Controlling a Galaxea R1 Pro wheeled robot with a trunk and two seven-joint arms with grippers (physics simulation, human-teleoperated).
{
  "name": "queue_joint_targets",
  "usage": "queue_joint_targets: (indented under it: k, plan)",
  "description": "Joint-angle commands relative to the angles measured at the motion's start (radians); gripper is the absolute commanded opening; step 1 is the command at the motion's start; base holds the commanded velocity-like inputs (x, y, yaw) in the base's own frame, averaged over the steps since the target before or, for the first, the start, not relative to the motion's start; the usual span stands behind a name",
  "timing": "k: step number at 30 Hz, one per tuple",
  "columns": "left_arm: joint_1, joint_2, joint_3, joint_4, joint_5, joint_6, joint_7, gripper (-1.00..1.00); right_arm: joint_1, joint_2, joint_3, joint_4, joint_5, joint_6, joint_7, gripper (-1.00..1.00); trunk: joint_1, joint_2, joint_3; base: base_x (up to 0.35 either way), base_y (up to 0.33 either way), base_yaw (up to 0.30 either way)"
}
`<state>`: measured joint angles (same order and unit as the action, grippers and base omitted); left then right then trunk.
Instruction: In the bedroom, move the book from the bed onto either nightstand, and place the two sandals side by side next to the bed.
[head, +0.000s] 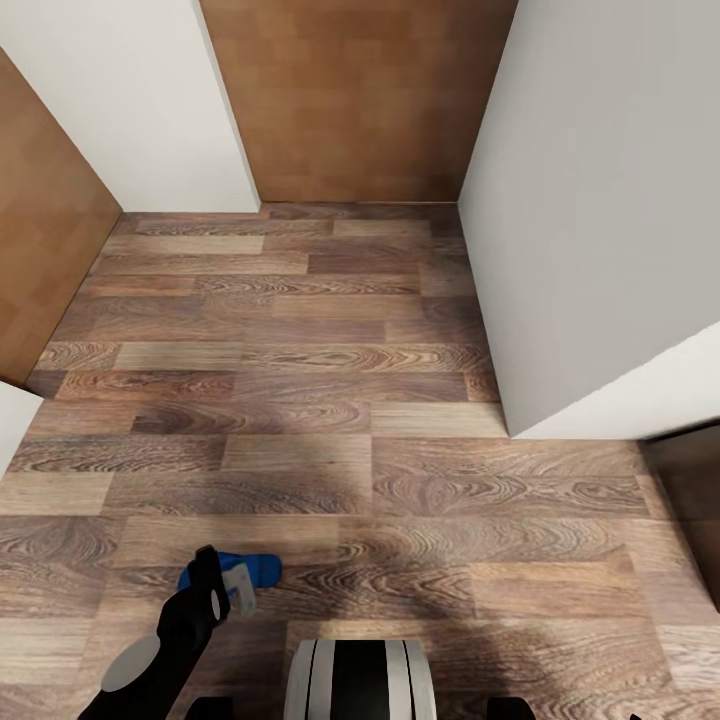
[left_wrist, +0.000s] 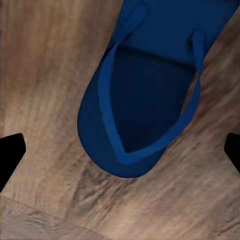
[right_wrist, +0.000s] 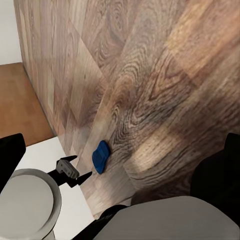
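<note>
The robot stood in a narrow stretch of wood-plank floor (head: 300, 400) hemmed by white walls (head: 600, 220), with a light wooden door (head: 360, 100) shut at the far end and another wooden panel (head: 45, 230) along the left side; its white-and-black trunk (head: 360, 680) showed at the near edge of the head view. The left arm reached low in front of the trunk, its gripper (head: 228, 590) hanging just above one blue sandal (head: 250, 570) that lay flat on the planks near the robot's base; from the left wrist the sandal (left_wrist: 145, 95) lay straps up, toe end toward the camera, and the two dark fingertips (left_wrist: 10, 155) stood wide apart on either side of it, touching nothing, so the jaws were released. From the right wrist the same sandal (right_wrist: 100, 156) appeared small on the floor, just beside the left gripper (right_wrist: 75, 175); the right gripper's dark fingers (right_wrist: 10, 155) sat far apart at the edges of that picture, spread and gripping nothing.
</note>
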<state>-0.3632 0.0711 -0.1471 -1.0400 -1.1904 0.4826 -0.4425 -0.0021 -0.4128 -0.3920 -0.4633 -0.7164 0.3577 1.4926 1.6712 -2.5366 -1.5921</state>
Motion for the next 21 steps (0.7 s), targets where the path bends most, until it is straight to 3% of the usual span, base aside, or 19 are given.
queue_joint_targets:
  k: [1,2,6,21]
  plan:
    - [0.0,0.001,-0.004,-0.002,-0.009,0.004,0.01,1.0,0.0,0.0,-0.001,0.0,-0.002,0.01,0.003,1.0,0.0,0.0,-0.001,0.0,0.0,0.0]
    - [0.0,0.001,-0.004,-0.002,-0.008,0.003,0.058,1.0,0.0,0.0,-0.001,0.0,-0.002,0.01,0.003,1.0,0.0,0.0,-0.001,0.0,0.0,0.0]
    - [0.0,0.001,-0.006,0.001,-0.007,0.001,0.111,1.0,0.0,0.0,-0.001,0.0,-0.001,0.01,0.003,1.0,0.0,0.0,-0.001,0.0,0.0,0.0]
    - [0.0,-0.006,-0.008,0.003,-0.005,-0.004,0.128,1.0,0.0,0.0,-0.001,0.0,-0.001,0.01,0.003,1.0,0.0,0.0,-0.001,0.0,0.0,0.0]
